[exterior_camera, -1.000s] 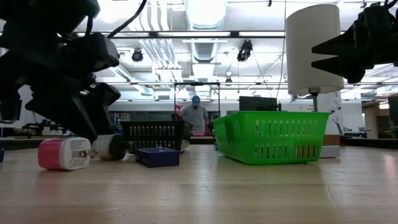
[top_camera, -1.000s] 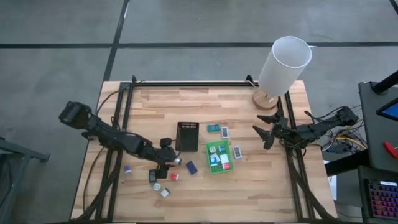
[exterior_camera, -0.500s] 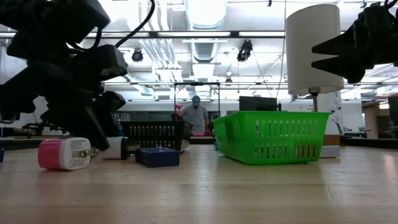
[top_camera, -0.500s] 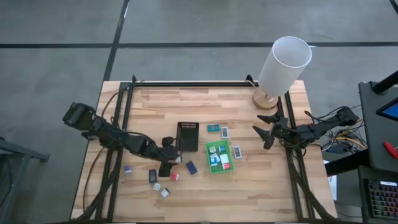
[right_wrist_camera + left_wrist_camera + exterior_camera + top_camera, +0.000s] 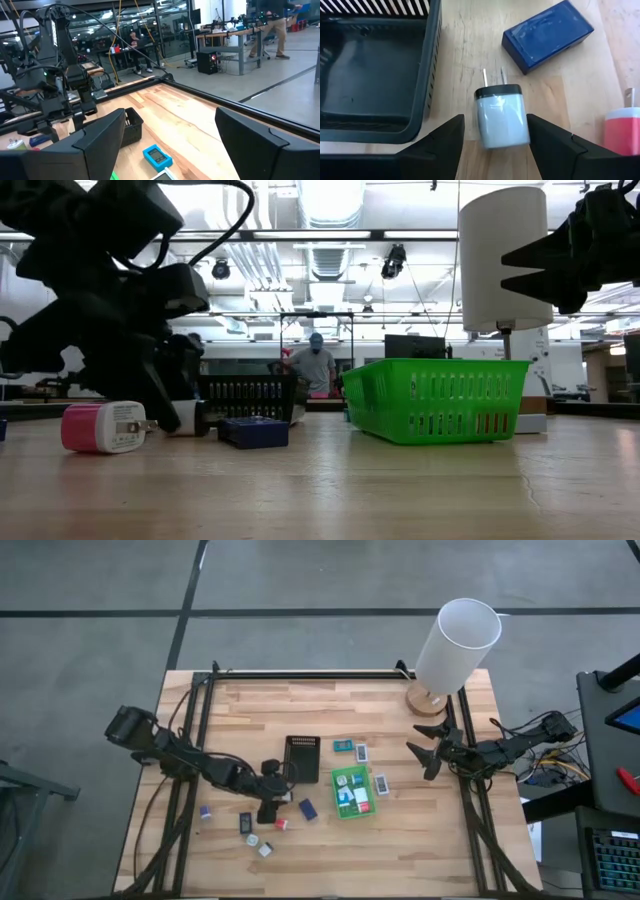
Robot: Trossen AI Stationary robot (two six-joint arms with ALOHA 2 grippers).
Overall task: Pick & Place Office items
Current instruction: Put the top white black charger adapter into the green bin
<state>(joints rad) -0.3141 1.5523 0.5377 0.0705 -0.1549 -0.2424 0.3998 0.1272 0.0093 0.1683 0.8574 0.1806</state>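
Left gripper [image 5: 492, 145] low over the table, fingers spread either side of a white plug adapter [image 5: 501, 121], apparently not clamped, black ribbed tray [image 5: 370, 75] just beside, dark blue block [image 5: 547, 35] near, right gripper [image 5: 428, 753] open, well apart.

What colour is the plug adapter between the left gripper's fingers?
The plug adapter is pale grey-white with a black top, clearest in the left wrist view.

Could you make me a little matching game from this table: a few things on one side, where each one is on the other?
Things:
1. white plug adapter
2. dark blue flat box
3. black ribbed tray
4. right gripper

Places:
A. near the lamp base, waiting
B. between the left gripper's open fingers
C. beyond the adapter's prongs
D. beside the adapter

Pairs: 1-B, 2-C, 3-D, 4-A
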